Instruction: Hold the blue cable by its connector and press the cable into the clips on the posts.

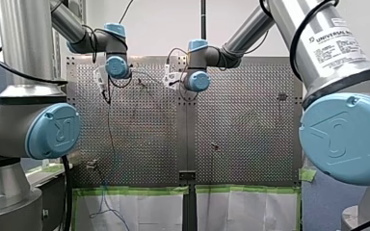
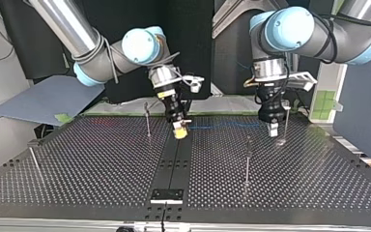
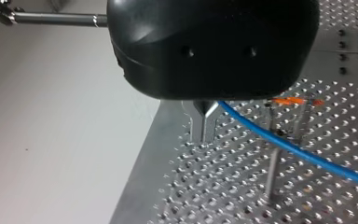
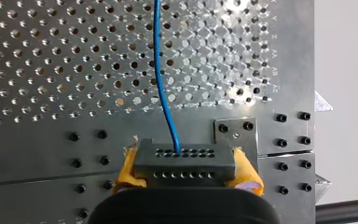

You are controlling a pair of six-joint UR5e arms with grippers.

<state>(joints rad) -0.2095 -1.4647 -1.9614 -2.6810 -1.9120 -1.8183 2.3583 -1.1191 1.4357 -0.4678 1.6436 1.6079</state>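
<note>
My right gripper (image 4: 186, 175) has its yellow pads (image 4: 129, 168) shut on the dark grey connector (image 4: 185, 161), just above the table's centre strip. The blue cable (image 4: 161, 70) leaves the connector's face and runs ahead over the perforated plate. In the top view the cable (image 2: 222, 125) stretches low and level from my right gripper (image 2: 179, 129) towards my left gripper (image 2: 272, 128). My left gripper (image 3: 205, 133) has its metal fingers shut, tips near the plate. The cable (image 3: 284, 142) comes out from behind the base of those fingers; whether it is pinched is hidden. A post (image 3: 272, 158) with an orange clip (image 3: 289, 100) stands beside the cable.
Thin posts rise from the table: one (image 2: 147, 118) next to my right gripper, one (image 2: 248, 157) nearer the camera, one (image 2: 286, 121) beside my left gripper, one (image 2: 34, 162) at the top view's left. The cable's loose end (image 1: 107, 207) hangs over the taped paper.
</note>
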